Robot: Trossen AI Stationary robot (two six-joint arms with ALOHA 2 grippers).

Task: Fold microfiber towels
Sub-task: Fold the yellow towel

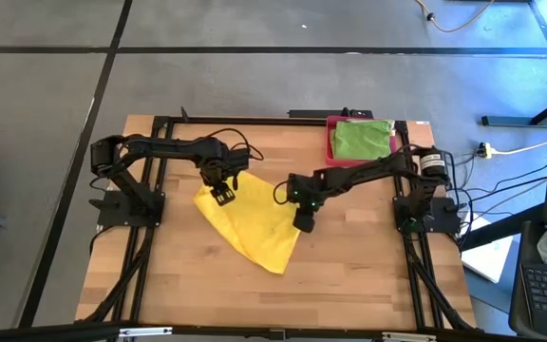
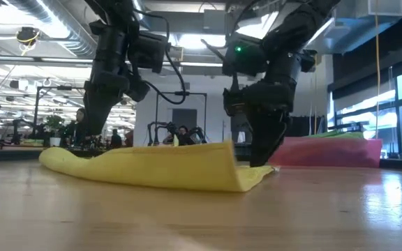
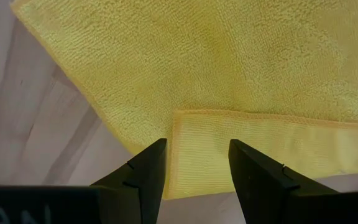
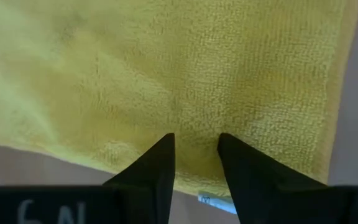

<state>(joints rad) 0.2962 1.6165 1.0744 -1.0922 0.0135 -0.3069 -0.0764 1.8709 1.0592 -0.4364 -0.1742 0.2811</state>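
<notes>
Now a yellow towel (image 1: 252,221) lies near the middle of the wooden table (image 1: 349,275), spread in a rough diamond shape with one pointed corner toward the front edge. Its surface is soft and fuzzy, with a fine looped weave and a smoother stitched hem along the edges. In the left wrist view one corner is turned over, so a paler flat strip with a straight hem lies on top of the cloth. From the low view the towel (image 2: 159,167) is not flat: its near edge stands up like a low wall, and a fold curls under at one end.

The left gripper (image 1: 222,193) is at the far left corner of the towel, with its dark wedge-shaped fingers (image 3: 143,180) apart over the turned corner and nothing between them. The right gripper (image 1: 304,220) is at the right edge of the towel, its fingers (image 4: 154,171) also parted, with the tips pressing into the pile; I cannot tell if any cloth is pinched.

At the far right of the table a rigid pink-red tray (image 1: 330,142) holds a green towel (image 1: 362,140), loosely folded.
</notes>
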